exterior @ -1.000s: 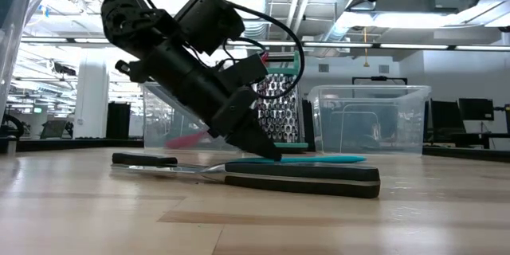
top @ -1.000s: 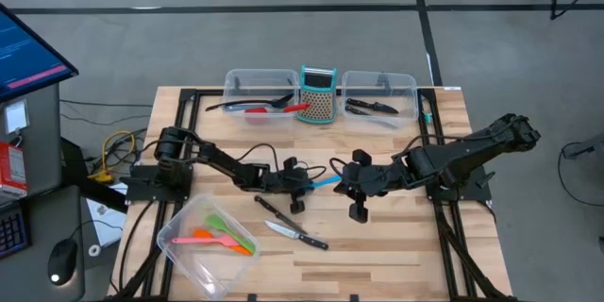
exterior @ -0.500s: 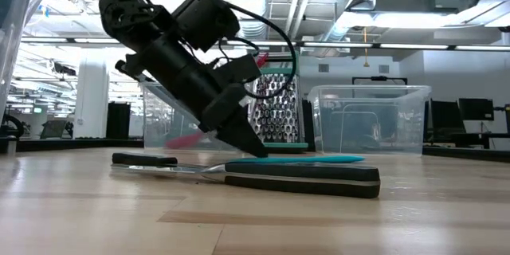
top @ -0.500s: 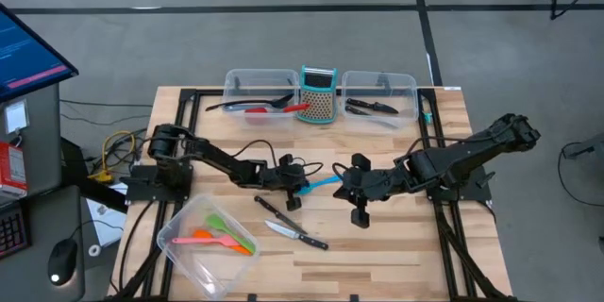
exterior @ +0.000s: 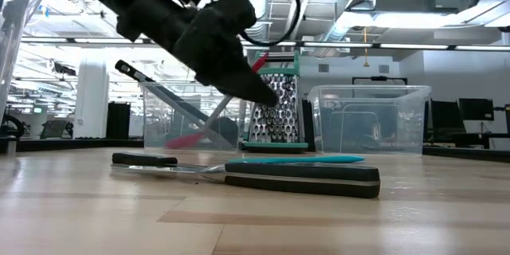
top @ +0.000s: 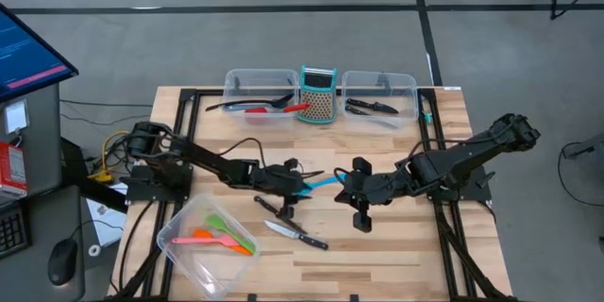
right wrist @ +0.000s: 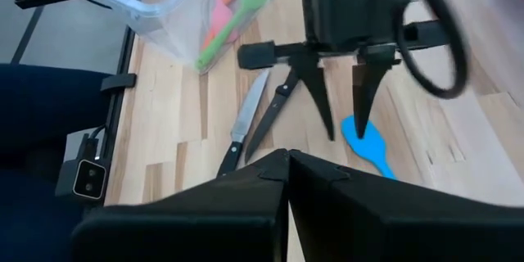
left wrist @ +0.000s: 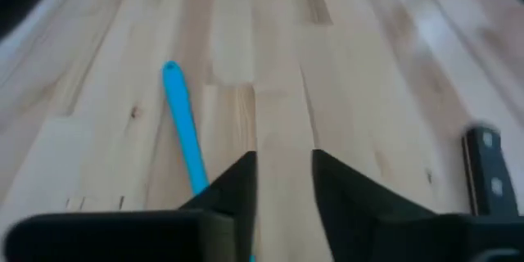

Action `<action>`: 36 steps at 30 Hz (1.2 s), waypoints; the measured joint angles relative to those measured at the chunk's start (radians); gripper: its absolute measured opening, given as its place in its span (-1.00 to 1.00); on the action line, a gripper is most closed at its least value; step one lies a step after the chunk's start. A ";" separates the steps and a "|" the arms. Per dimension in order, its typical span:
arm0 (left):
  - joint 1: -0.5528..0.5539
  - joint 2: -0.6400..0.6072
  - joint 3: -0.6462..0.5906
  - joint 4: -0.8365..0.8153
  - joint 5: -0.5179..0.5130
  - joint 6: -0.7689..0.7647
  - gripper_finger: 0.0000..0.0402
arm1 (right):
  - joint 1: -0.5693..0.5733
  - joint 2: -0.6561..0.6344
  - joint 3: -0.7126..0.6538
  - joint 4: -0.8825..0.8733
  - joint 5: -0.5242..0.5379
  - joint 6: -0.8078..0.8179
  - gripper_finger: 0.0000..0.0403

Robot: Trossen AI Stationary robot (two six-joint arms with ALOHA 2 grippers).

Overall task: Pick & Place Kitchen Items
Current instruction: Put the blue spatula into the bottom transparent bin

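Near the middle of the table (top: 396, 245) the left gripper (top: 286, 196) hangs just above the wood, fingers apart and holding nothing; the right wrist view shows its two fingertips (right wrist: 313, 98) spread beside the paddle of the blue spatula (top: 319, 182). That spatula lies flat between the two grippers, its handle running toward the table's right half. The right gripper (top: 360, 209) waits just beside it, nearer the right edge, its fingers pressed together with nothing between them.

Just toward the front edge lie two black-handled knives (top: 294, 230), side by side. In the front left corner a tilted clear tub (top: 179, 245) holds orange, pink and green spatulas (top: 226, 236). Along the back edge stand two more tubs: the left one (top: 258, 82) with spoons, the right one (top: 379, 82) with knives, and a teal-framed grater (top: 319, 97) between them.

The step in hand looks like the approach to the blue spatula. The next move calls for lowering the spread fingers astride the thin spatula, closing on it, and then carrying it to the spatula tub at the front left corner.
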 joint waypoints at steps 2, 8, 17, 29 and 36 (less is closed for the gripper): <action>-0.006 -0.002 0.000 -0.030 0.000 0.041 -0.34 | 0.003 0.000 0.000 0.000 0.000 0.000 -0.99; 0.001 0.043 0.000 -0.118 -0.058 0.062 0.23 | 0.008 0.000 0.000 0.000 0.000 0.000 -0.99; 0.025 0.149 0.006 -0.101 -0.128 0.029 0.60 | 0.007 0.000 0.000 0.000 0.000 0.000 -0.99; 0.033 0.216 0.012 -0.102 -0.106 -0.030 -0.47 | 0.007 0.000 0.000 0.000 0.000 0.000 -0.99; 0.045 0.218 0.011 -0.103 -0.115 -0.054 -0.75 | 0.007 0.000 0.000 0.001 0.000 0.025 -0.99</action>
